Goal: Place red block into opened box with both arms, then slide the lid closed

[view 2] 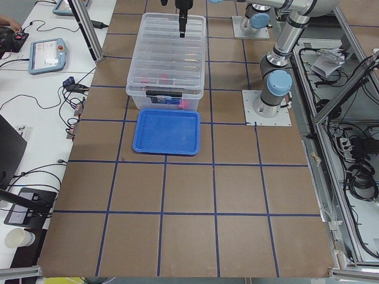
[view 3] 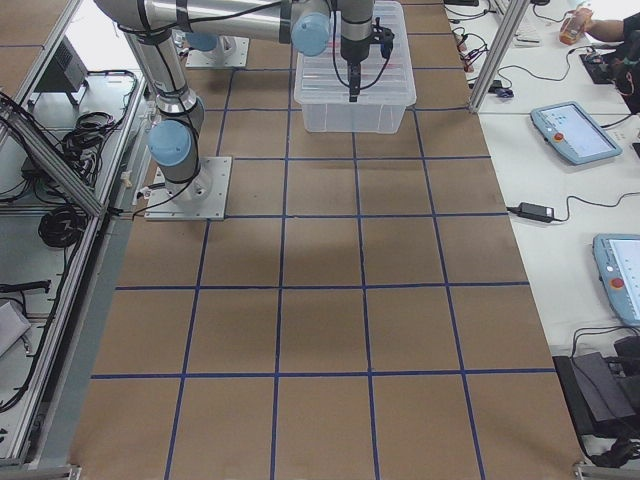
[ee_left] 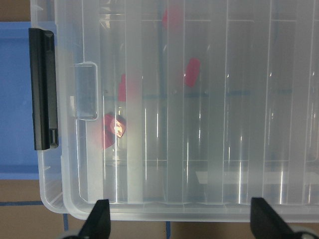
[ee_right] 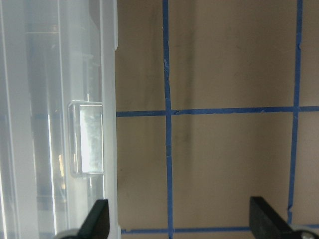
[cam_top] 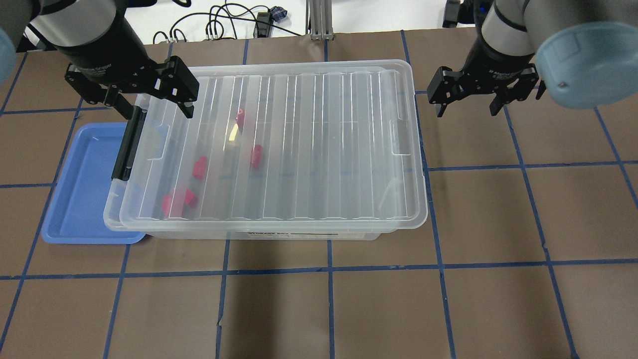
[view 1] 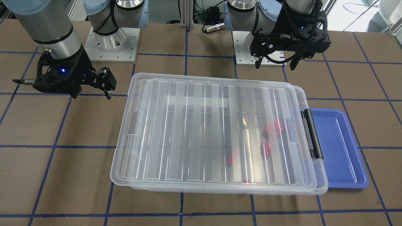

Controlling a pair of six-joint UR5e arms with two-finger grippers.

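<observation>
The clear box (cam_top: pixel 112 209) sits mid-table with several red blocks (cam_top: pixel 256 155) inside, seen through the ribbed lid (cam_top: pixel 309 139). The lid lies on top, shifted slightly away from the black latch (cam_top: pixel 128 144), which leaves a narrow strip of that end uncovered. My left gripper (cam_top: pixel 154 107) hangs open above the latch-end far corner. In the left wrist view its fingertips (ee_left: pixel 99 221) spread wide over the lid's edge, with red blocks (ee_left: pixel 192 72) below. My right gripper (cam_top: pixel 466 110) is open over bare table beside the other short end, holding nothing (ee_right: pixel 182 221).
A blue tray (cam_top: pixel 79 189) lies against the latch end, partly under the box. Both arm bases (view 1: pixel 110 44) stand at the table's robot side. Brown table with blue tape lines surrounds the box. Cables run along the far edge.
</observation>
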